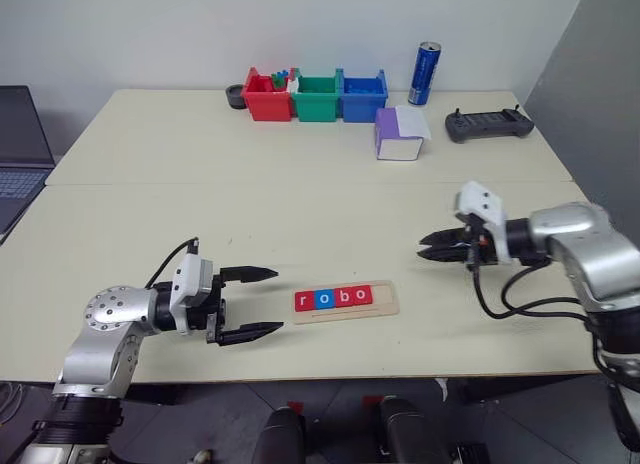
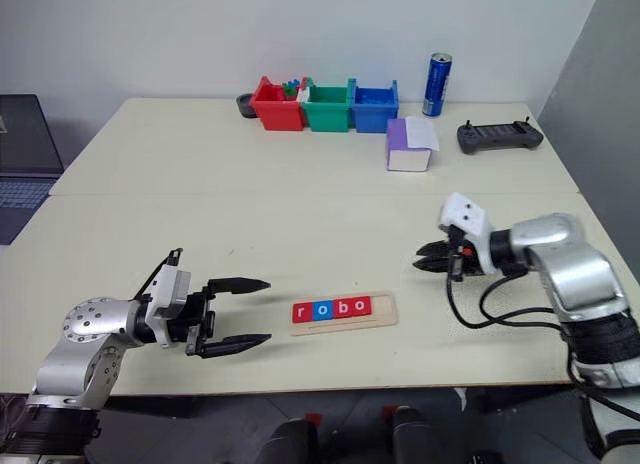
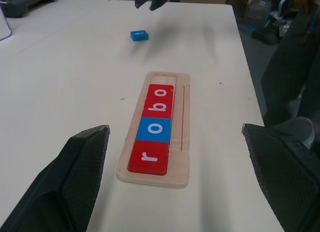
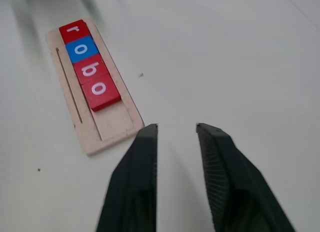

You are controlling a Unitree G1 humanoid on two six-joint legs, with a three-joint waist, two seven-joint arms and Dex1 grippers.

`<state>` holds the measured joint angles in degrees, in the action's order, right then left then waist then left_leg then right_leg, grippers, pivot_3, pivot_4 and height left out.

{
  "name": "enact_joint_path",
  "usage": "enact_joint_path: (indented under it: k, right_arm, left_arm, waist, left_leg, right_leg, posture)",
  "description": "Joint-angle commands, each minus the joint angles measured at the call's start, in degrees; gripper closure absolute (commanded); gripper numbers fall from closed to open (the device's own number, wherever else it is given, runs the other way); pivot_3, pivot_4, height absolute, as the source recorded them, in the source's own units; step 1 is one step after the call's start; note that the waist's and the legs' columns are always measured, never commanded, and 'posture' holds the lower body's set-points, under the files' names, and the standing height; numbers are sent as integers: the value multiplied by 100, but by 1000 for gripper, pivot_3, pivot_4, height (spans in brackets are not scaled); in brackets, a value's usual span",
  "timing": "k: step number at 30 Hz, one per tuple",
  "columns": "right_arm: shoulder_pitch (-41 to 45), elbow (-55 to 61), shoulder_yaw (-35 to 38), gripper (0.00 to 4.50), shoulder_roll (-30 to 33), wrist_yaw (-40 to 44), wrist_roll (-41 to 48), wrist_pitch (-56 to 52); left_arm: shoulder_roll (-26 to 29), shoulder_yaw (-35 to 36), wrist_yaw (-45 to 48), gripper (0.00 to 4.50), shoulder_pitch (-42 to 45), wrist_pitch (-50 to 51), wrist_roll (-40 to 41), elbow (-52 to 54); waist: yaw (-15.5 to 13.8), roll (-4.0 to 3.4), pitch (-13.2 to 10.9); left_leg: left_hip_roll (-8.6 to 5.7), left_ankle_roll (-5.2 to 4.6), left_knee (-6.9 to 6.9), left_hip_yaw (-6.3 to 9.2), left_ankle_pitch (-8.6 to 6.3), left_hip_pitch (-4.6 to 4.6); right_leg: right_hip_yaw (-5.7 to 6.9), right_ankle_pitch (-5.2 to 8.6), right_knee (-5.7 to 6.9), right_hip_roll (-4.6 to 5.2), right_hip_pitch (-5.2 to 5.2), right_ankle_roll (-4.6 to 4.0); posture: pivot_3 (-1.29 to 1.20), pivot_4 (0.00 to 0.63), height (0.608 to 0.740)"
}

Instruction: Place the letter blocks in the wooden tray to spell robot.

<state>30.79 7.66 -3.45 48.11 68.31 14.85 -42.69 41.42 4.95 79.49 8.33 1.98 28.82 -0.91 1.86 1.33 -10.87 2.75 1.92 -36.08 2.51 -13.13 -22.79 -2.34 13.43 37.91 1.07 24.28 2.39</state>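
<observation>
Hovering slightly open and empty, the right gripper (image 1: 430, 247) needed the loose blue tile (image 3: 139, 35) set squarely into the wooden tray's (image 1: 385, 306) last slot, while the left gripper (image 1: 262, 304) gaped wide, empty.

It looked like a robotics lab or test room. Two plain cream tables (image 1: 300, 204) stood pushed together against a bare white wall (image 1: 150, 34). A handheld controller (image 1: 488, 125), a laptop (image 1: 20, 134), and red (image 1: 266, 96), green (image 1: 317, 97) and blue bins (image 1: 362, 96) sat along the edges, perhaps with equipment cluttered beyond.
</observation>
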Motion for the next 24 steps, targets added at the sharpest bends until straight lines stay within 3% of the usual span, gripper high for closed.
enact_joint_path:
  k: [1,6,16,24]
  right_arm:
    - [-152,141,585,1806,317,-238,180,-157]
    - [-543,88,1050,103,654,-507,284,-365]
    - [-1552,709,1784,42,622,-1263,628,-979]
    - [-1453,774,1849,42,220,-2362,610,-1775]
  left_arm:
    - [66,88,31,0,138,-15,52,69]
    - [60,42,99,0,235,-12,41,1]
    - [77,17,202,0,289,33,48,-31]
    - [80,22,240,0,326,100,50,15]
  waist:
    - [1,0,0]
    - [22,0,0]
    - [15,0,0]
    - [18,0,0]
  left_leg:
    - [0,0,0,-1,0,0]
    - [0,0,0,-3,0,6]
    - [0,0,0,-5,0,3]
    - [0,0,-2,-6,0,4]
  right_leg:
    - [-1,0,0,0,0,-1]
    - [-3,11,3,-1,0,-19]
    - [-5,9,0,0,-1,-15]
    - [-6,10,0,0,-2,-17]
  posture:
    - [0,150,740]
    - [0,150,740]
    - [0,150,740]
    - [0,150,740]
